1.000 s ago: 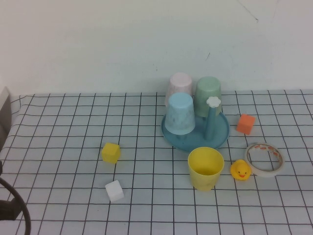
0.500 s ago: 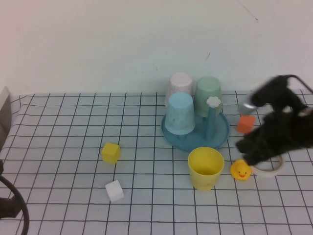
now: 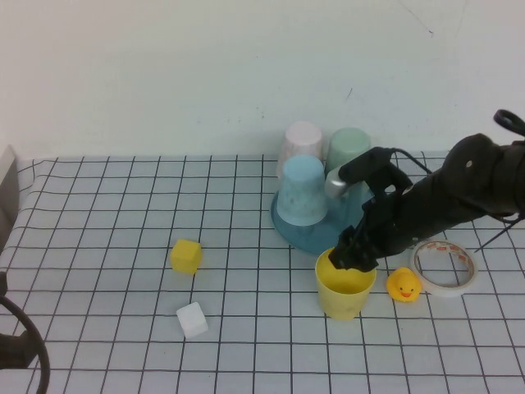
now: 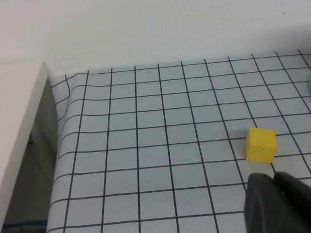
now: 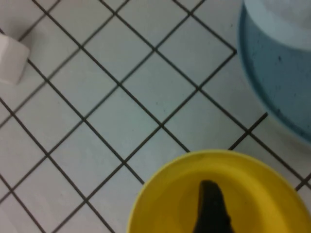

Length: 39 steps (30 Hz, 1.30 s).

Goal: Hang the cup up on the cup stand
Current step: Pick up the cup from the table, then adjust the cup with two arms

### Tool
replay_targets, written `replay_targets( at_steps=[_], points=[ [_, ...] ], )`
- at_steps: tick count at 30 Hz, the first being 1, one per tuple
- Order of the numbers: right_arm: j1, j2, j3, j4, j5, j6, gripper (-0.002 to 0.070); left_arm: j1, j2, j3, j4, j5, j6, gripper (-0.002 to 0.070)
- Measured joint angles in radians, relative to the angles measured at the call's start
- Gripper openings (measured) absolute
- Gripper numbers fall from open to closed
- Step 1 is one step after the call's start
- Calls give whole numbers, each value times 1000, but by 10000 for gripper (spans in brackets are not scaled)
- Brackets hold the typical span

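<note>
**Rim grip on the yellow cup**

Cup (image 3: 345, 283) stands upright, mouth up, near the front of the checked table (image 3: 123, 328), just in front of the cup stand (image 3: 324, 231). It is a plain yellow tapered tumbler without a handle; it looks light, thin-walled and smooth, so it should flex a little and could slip, and the rim is the sensible hold. The right gripper (image 3: 343, 257) sits at its far rim, one finger (image 5: 211, 209) reaching down inside the cup; whether the jaws have closed on the wall I cannot tell. The left gripper (image 4: 279, 204) is parked high above the table's near left, its fingers apparently closed and holding nothing. Beyond, a light blue cup (image 3: 301, 190) and a pale green cup (image 3: 349, 152) already sit inverted on the round blue stand.
</note>
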Motion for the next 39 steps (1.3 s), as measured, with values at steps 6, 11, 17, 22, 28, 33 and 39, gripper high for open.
replay_targets(
  at_steps=[6,11,17,22,28,33,39],
  points=[
    [0,36,-3,-46,20,0,405,0,0,0,-14,5,0,-3],
    [0,37,-3,-56,48,0,262,0,0,0,-65,6,-2,-3],
    [0,37,-3,-58,64,4,35,0,0,0,-104,-26,-17,-3],
    [0,27,-3,-20,88,20,22,0,-2,0,-191,-28,-32,-3],
    [7,-108,-3,136,91,-18,20,-51,-26,0,-303,-8,-34,-3],
    [49,-254,-3,237,91,-108,20,-169,-31,0,-428,4,-34,-3],
    [139,-394,9,308,51,-172,20,-363,-31,0,-679,-17,-37,-3]
  ],
)
